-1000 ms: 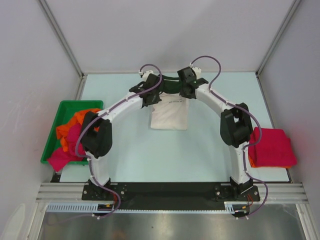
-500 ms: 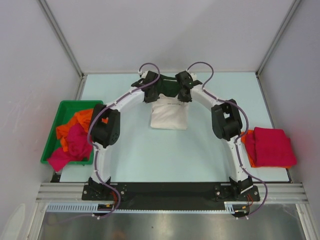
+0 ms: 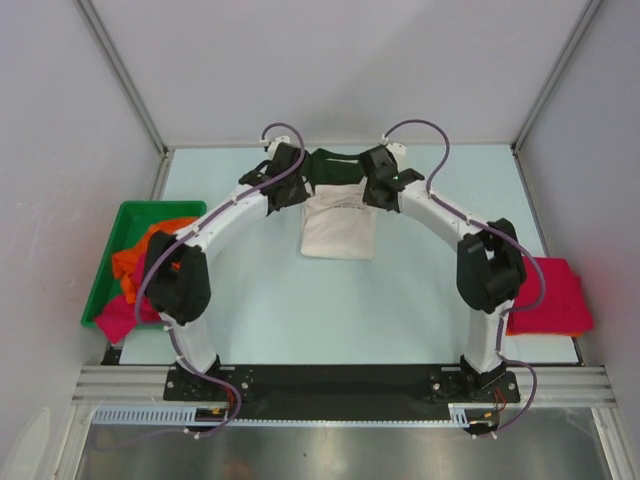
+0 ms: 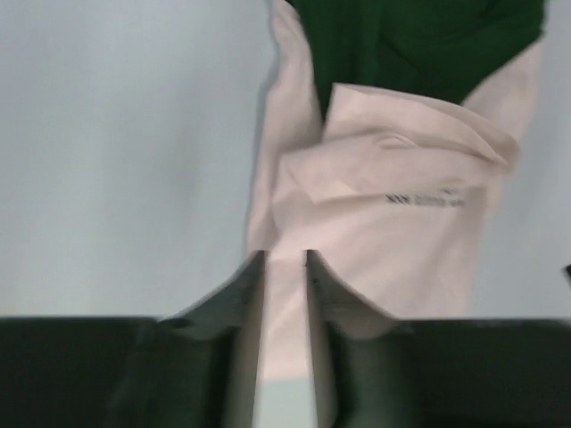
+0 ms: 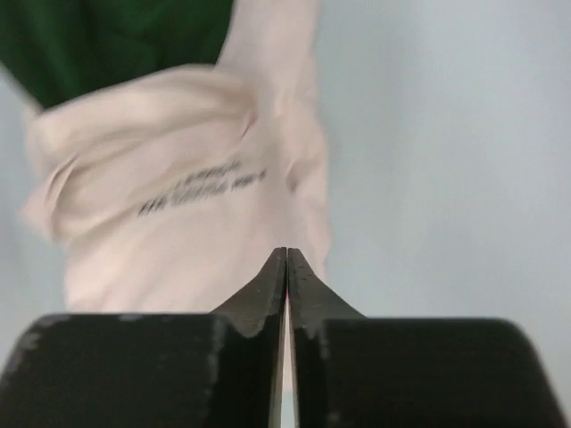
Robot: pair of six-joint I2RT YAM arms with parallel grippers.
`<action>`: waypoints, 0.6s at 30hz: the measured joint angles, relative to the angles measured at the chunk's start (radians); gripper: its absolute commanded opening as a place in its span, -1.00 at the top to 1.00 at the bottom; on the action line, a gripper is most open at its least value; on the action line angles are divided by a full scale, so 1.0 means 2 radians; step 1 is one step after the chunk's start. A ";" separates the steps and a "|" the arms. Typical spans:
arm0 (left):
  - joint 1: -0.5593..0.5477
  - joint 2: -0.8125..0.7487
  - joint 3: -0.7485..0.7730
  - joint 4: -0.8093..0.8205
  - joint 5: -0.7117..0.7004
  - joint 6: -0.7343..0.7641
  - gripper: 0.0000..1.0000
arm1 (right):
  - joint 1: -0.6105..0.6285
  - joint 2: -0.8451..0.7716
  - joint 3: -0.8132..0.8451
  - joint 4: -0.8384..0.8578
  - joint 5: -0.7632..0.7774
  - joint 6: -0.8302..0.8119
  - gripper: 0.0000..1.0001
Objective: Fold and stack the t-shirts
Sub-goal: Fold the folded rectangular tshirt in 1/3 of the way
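Note:
The cream t-shirt (image 3: 338, 225) with a dark green top lies folded lengthwise at the middle of the table. It fills the left wrist view (image 4: 393, 241) and the right wrist view (image 5: 161, 241), small black lettering showing. My left gripper (image 3: 291, 192) hovers at its upper left edge; in its own view the left gripper (image 4: 285, 260) stands slightly open, cloth visible below the gap, nothing pinched. My right gripper (image 3: 376, 190) hangs at the upper right edge. Seen from the wrist, the right gripper (image 5: 286, 254) has its jaws pressed together over the shirt's edge, holding nothing.
A green bin (image 3: 108, 262) at the left holds a crumpled orange shirt (image 3: 140, 255) and a magenta one (image 3: 118, 316). A folded crimson shirt (image 3: 555, 292) lies at the right edge, partly behind my right arm's elbow (image 3: 490, 268).
Both grippers have drawn apart and off the shirt's top, uncovering its green part. The left jaws have opened. Both elbows swung outward.

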 measured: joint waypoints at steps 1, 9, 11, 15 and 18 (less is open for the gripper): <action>-0.007 -0.017 -0.017 0.006 0.003 -0.003 1.00 | 0.012 -0.021 -0.019 0.009 -0.002 0.005 1.00; -0.053 -0.022 -0.104 0.045 0.044 -0.004 1.00 | 0.087 -0.026 -0.103 0.035 -0.026 0.031 1.00; -0.053 -0.005 -0.109 0.049 0.052 -0.004 1.00 | 0.086 -0.007 -0.114 0.035 -0.029 0.038 1.00; -0.052 0.029 -0.112 0.056 0.062 -0.004 1.00 | 0.079 0.014 -0.128 0.039 -0.033 0.050 1.00; -0.052 0.051 -0.112 0.062 0.074 -0.005 1.00 | 0.076 0.015 -0.129 0.043 -0.037 0.055 1.00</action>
